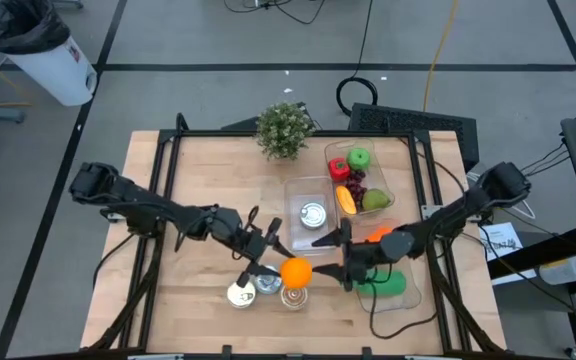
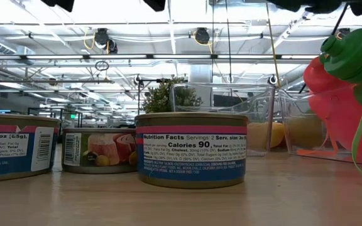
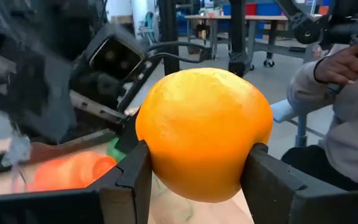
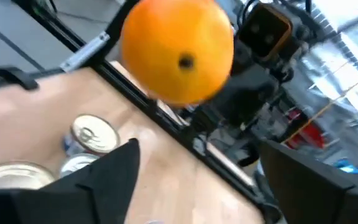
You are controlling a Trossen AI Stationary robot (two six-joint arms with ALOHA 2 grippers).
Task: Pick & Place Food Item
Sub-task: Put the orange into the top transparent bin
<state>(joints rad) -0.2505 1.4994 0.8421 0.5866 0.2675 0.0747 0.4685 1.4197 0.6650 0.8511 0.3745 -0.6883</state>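
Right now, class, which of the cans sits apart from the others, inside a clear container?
The silver-topped can alone in the clear tub; three others cluster on bare wood.

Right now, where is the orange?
From above, the orange sits near the table's front middle, gripped in the left tool, just above the cans, with the open right tool beside it.

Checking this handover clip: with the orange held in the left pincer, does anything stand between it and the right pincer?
Nothing visible does. The left pincer grips the orange above the cans. The right pincer stands open just beside it, facing the fruit across bare air.
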